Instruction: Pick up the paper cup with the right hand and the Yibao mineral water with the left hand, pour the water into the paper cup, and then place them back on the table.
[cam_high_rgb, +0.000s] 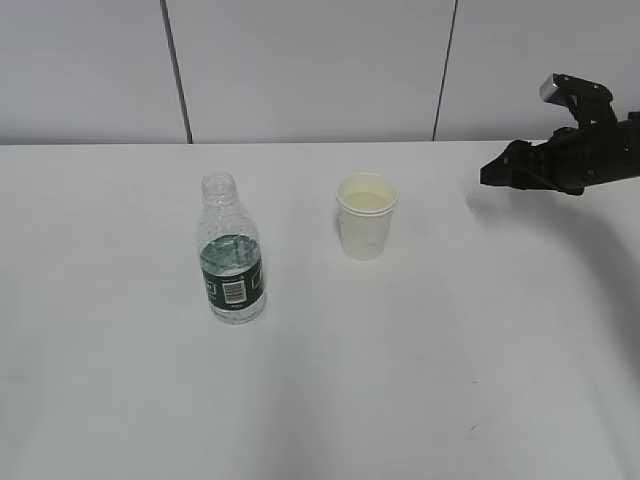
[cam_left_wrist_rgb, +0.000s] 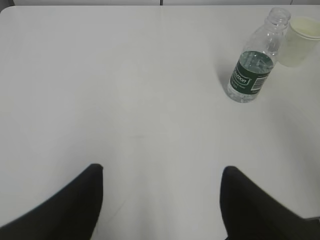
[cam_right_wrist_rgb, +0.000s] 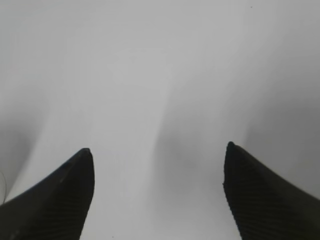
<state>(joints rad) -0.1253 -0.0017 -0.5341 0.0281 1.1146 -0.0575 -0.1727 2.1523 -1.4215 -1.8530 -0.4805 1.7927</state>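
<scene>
The Yibao mineral water (cam_high_rgb: 231, 256), a clear uncapped bottle with a dark green label, stands upright on the white table (cam_high_rgb: 120, 380). It also shows in the left wrist view (cam_left_wrist_rgb: 254, 64). The off-white paper cup (cam_high_rgb: 366, 216) stands upright to its right, apart from it, and shows behind the bottle in the left wrist view (cam_left_wrist_rgb: 300, 35). My right gripper (cam_high_rgb: 497, 170) hovers at the right edge, well right of the cup, open and empty (cam_right_wrist_rgb: 159, 155). My left gripper (cam_left_wrist_rgb: 162, 172) is open and empty over bare table, far from the bottle. The left arm is out of the exterior view.
A pale panelled wall (cam_high_rgb: 300, 70) with dark seams runs behind the table's far edge. The right arm's shadow (cam_high_rgb: 590, 260) falls on the table at the right.
</scene>
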